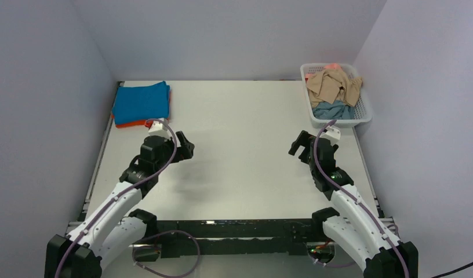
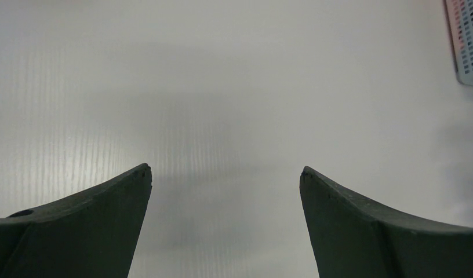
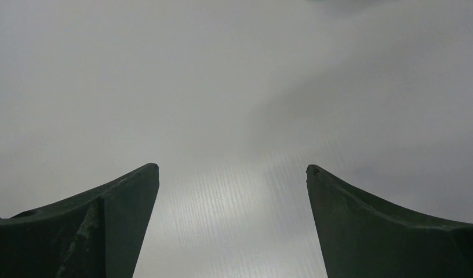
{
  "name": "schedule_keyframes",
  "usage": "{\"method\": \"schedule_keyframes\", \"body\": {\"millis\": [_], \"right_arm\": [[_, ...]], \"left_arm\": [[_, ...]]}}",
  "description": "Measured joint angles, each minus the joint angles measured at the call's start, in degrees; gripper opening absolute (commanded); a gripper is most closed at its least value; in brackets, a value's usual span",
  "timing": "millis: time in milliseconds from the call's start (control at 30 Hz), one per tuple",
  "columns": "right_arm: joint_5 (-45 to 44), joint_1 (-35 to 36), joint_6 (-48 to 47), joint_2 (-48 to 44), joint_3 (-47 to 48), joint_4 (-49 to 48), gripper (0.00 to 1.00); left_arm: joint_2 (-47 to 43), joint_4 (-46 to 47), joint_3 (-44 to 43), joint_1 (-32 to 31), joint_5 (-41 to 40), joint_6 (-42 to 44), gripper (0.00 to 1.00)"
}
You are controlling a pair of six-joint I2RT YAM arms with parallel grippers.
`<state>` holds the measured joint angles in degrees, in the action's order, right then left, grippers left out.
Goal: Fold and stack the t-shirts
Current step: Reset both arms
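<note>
White table [image 1: 240, 116]: teal-blue t-shirt [image 1: 141, 101] folded atop orange-red t-shirt [image 1: 130, 123], far-left, nearer the left gripper [image 1: 186, 147]; it and the right gripper [image 1: 298, 145] gape wide, empty.

The worktop [image 1: 246, 145] is lit softly and evenly from above, with only faint, diffuse shadows cast. In the wrist views the dark fingers [image 2: 89, 231] are rendered slightly soft, and a dull sheen is seen between them.
</note>
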<state>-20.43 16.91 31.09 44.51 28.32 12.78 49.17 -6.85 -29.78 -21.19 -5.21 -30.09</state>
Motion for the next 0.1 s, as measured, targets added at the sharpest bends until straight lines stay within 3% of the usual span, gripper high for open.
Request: {"method": "schedule_keyframes", "body": {"millis": [100], "right_arm": [[0.3, 0.0, -0.1, 0.0, -0.4, -0.5, 1.0]], "left_arm": [[-2.3, -1.5, 0.0, -0.1, -1.7, -0.9, 0.99]]}}
